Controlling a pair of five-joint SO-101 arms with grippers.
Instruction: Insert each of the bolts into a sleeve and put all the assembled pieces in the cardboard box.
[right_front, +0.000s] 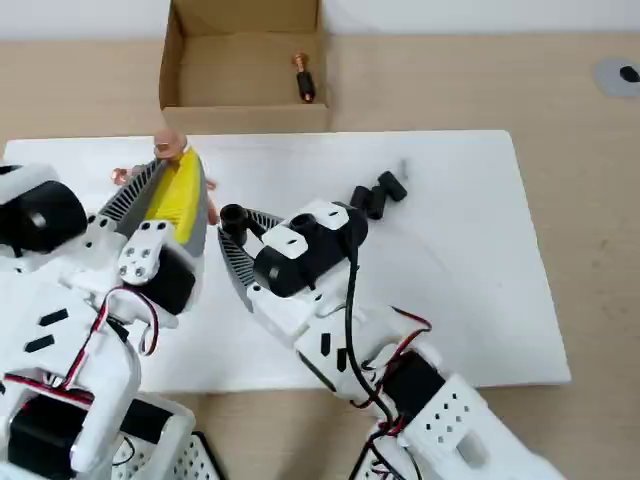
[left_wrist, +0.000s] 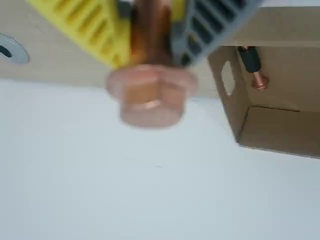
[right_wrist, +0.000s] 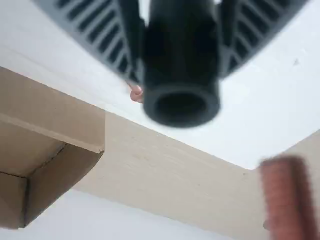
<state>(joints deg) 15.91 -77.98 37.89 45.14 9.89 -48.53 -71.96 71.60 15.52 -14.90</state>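
The left claw (right_front: 172, 160) clenches a copper bolt (right_front: 168, 144) near the cardboard box (right_front: 245, 118). The right claw (right_front: 243, 230), just to its right, grips a black sleeve (right_front: 234, 216).

Blurred in the left wrist view: head of the copper bolt (left_wrist: 150, 95), shank hidden between the fingers of the left gripper (left_wrist: 150, 30). Blurred likewise in the right wrist view: the black sleeve (right_wrist: 181, 95), most of its body covered by the right gripper (right_wrist: 180, 45). Blurred and cut by that picture's edge: a threaded copper piece (right_wrist: 287, 195), too smeared to tell more. Half hidden behind the left gripper in the high view: copper pieces (right_front: 122, 175) on the white surface (right_front: 470, 260), too little showing to count. Clumped and too small to count surely: loose sleeves (right_front: 375, 195). Cut off at the high view's upper edge: far wall of the cardboard box (right_front: 243, 105).
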